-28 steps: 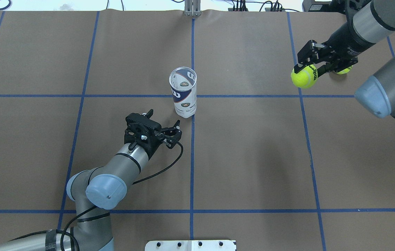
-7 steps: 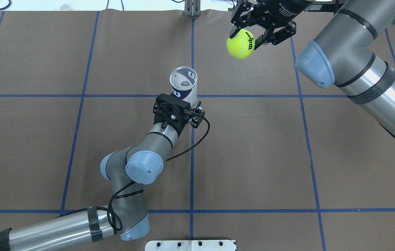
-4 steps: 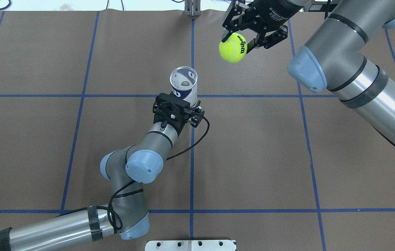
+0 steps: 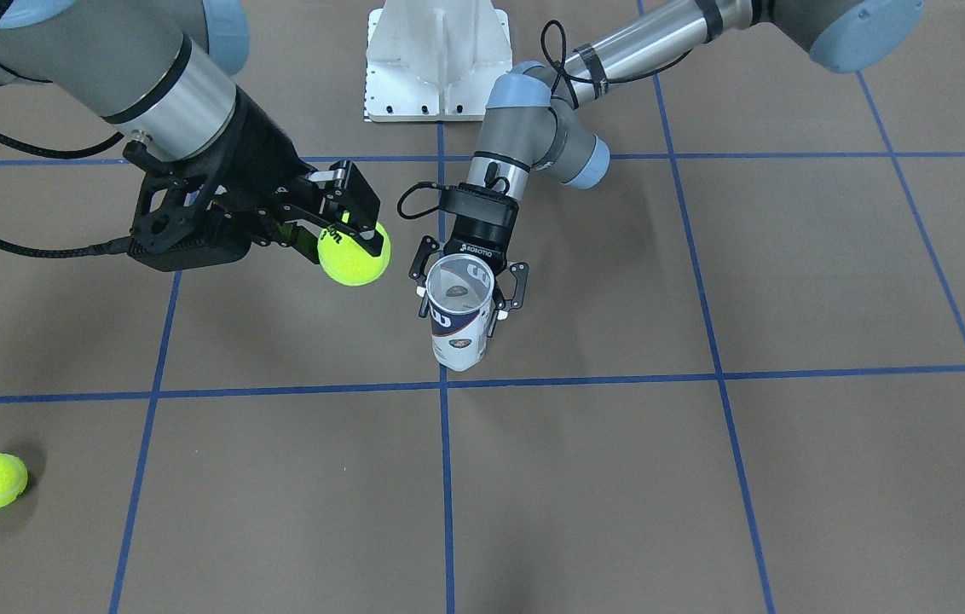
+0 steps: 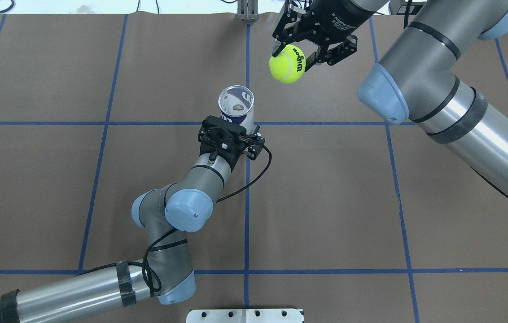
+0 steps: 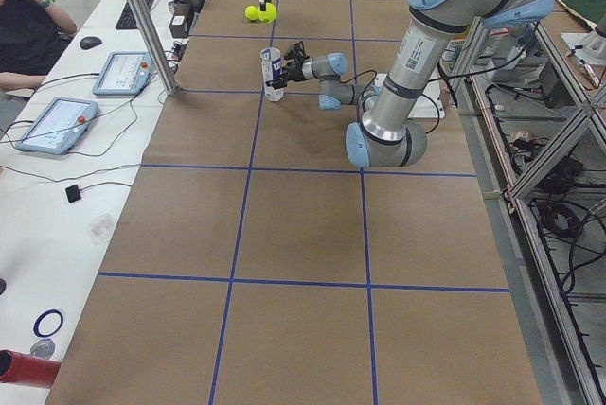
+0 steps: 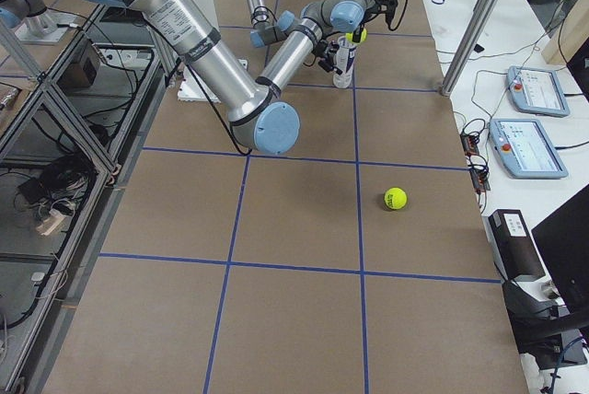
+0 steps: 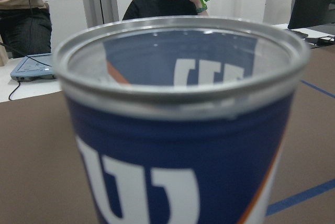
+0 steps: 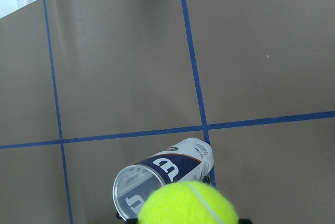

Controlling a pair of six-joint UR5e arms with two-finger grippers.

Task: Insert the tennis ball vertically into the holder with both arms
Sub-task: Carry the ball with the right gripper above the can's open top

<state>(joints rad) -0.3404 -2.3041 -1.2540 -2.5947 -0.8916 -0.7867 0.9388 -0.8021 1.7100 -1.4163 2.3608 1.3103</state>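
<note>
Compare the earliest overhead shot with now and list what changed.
The right tool, shut on the tennis ball, carried it from the robot's far right in toward the can. The ball now hangs short of the mouth. The left tool advanced from short of the can to straddle it; whether it grips, I cannot tell. The can stayed upright in place, empty.

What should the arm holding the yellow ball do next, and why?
Probably the right gripper should carry the tennis ball sideways until it sits over the open mouth of the holder. The ball hangs off to one side of it, and the left gripper straddles the upright holder.
</note>
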